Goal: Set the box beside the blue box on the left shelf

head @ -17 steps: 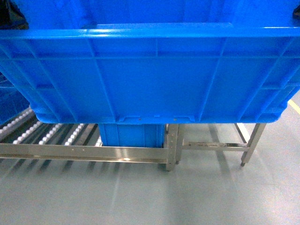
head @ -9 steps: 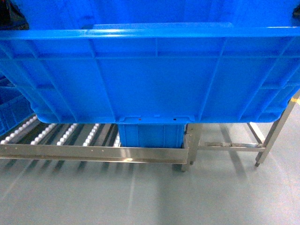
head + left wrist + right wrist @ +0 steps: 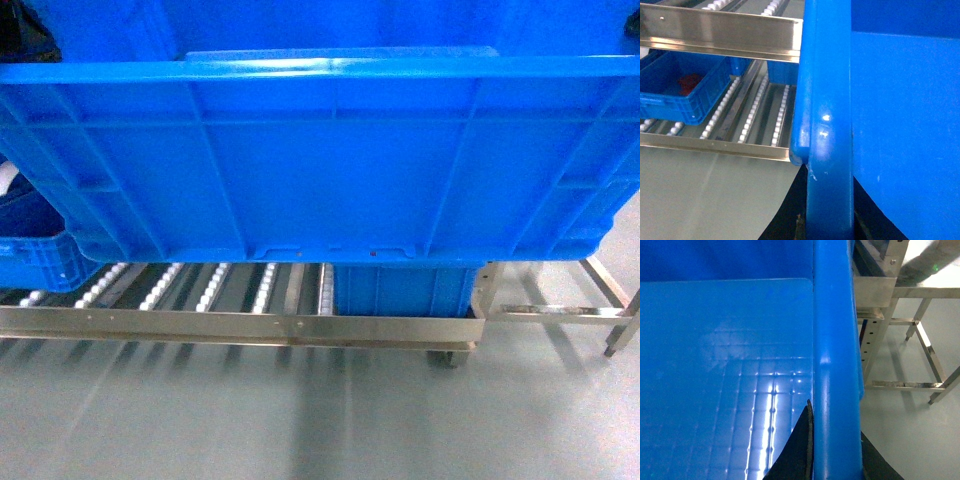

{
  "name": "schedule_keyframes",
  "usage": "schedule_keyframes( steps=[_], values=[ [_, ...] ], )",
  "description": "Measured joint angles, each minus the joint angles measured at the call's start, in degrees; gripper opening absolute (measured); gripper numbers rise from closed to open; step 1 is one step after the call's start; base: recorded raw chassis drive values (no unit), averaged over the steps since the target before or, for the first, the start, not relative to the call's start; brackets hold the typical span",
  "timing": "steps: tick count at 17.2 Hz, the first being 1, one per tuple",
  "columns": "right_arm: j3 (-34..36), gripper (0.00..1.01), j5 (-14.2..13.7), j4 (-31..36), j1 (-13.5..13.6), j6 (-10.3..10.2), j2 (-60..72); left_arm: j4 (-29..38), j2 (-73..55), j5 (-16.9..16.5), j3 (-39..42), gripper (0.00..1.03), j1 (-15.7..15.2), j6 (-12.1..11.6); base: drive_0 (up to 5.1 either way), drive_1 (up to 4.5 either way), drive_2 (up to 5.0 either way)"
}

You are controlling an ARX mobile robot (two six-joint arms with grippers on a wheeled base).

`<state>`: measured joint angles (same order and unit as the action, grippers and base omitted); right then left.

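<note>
Blue plastic box (image 3: 330, 160): you carry it off the floor, ahead of and above the left shelf (image 3: 240, 328), not yet on the rollers. Left claw (image 3: 826, 220) and right claw (image 3: 832, 455): each closed over a rim flange, dark fingers on either side. Smaller blue box (image 3: 682, 92): on the rollers, beyond and left of your left claw. Change: over the last second the shelf slid rightward in the head view, exposing open roller lanes beside that box; judged, you are lining up.
</note>
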<state>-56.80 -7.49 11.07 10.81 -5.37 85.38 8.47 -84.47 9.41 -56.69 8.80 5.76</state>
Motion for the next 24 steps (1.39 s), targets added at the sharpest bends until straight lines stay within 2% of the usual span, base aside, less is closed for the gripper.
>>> schedule_keyframes(
  steps=[24],
  values=[
    [0.0, 0.08, -0.02, 0.0, 0.0, 0.0, 0.0, 0.09, 0.0, 0.0, -0.02, 0.08, 0.0, 0.0, -4.9, 2.47, 2.5]
  ],
)
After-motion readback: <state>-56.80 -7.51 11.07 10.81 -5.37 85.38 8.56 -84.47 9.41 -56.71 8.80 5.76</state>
